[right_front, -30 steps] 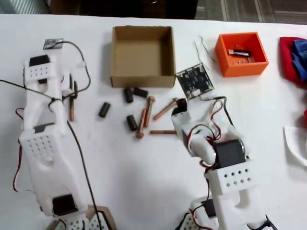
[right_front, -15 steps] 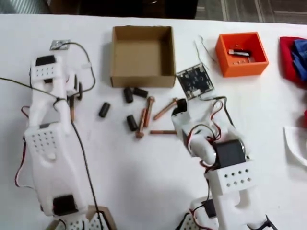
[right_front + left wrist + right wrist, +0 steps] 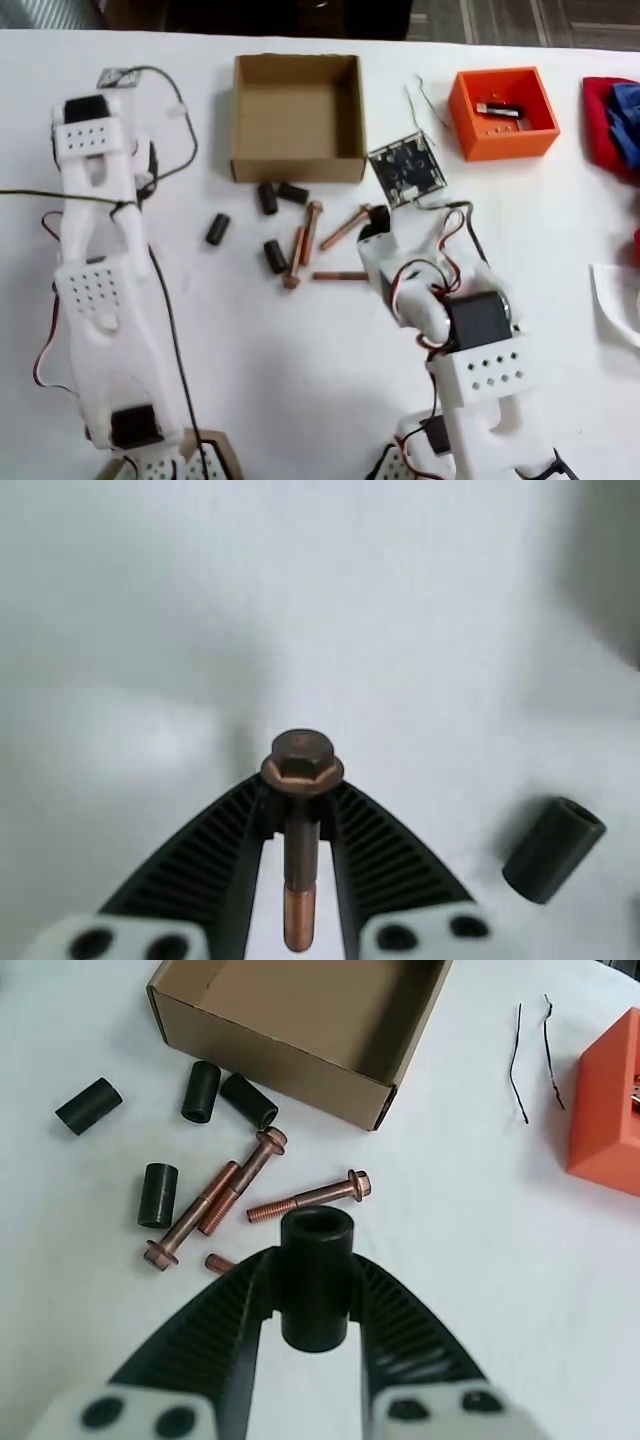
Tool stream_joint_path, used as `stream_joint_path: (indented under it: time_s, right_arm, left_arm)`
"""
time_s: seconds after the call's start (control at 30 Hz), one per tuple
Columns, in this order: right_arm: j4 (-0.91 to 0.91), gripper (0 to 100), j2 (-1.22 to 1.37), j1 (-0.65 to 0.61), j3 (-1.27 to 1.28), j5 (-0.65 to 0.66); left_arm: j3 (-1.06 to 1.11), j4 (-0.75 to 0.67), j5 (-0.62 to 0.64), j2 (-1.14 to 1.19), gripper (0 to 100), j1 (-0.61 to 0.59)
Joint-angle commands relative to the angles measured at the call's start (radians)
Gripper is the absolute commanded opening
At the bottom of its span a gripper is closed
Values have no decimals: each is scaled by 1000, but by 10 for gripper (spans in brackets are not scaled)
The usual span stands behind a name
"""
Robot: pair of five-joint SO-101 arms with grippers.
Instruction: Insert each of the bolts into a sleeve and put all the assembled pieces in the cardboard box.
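Ribbed left gripper (image 3: 300,792) pinches a smooth copper hex-flanged bolt (image 3: 302,765); right gripper (image 3: 315,1272) clamps a matte black cylindrical sleeve (image 3: 317,1228).

No writing can be read from where I stand. The small circuit board (image 3: 406,168) just beside the cardboard box (image 3: 297,165) is too small to tell any print.

My fingers (image 3: 200,865) were ribbed black plastic, the bolt (image 3: 301,770) smooth coppery metal, the sleeve (image 3: 315,1280) matt black, the cardboard box (image 3: 260,1055) dull.
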Motion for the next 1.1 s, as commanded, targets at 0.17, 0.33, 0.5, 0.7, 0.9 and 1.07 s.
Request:
stream_joint_path:
  time_s: [0.17,0.33,0.5,0.7,0.9,1.07]
  right_arm:
    - [-237,23,-35,1,112,-161]
    - [-424,23,-79,2,224,-288]
    - [-539,23,-280,-15,235,-394]
    - [-702,23,-321,-62,356,-396]
    - [-816,23,-219,-104,364,-391]
    - [-817,23,-153,-107,334,-391]
  left_arm:
    - [-99,77,51,-428,26,186]
    - [19,43,95,-741,27,336]
    - [140,-84,190,-951,27,361]
    - [292,-101,261,-1137,26,485]
    - [453,-193,256,-1433,26,535]
    - [898,-384,261,-1657,26,485]
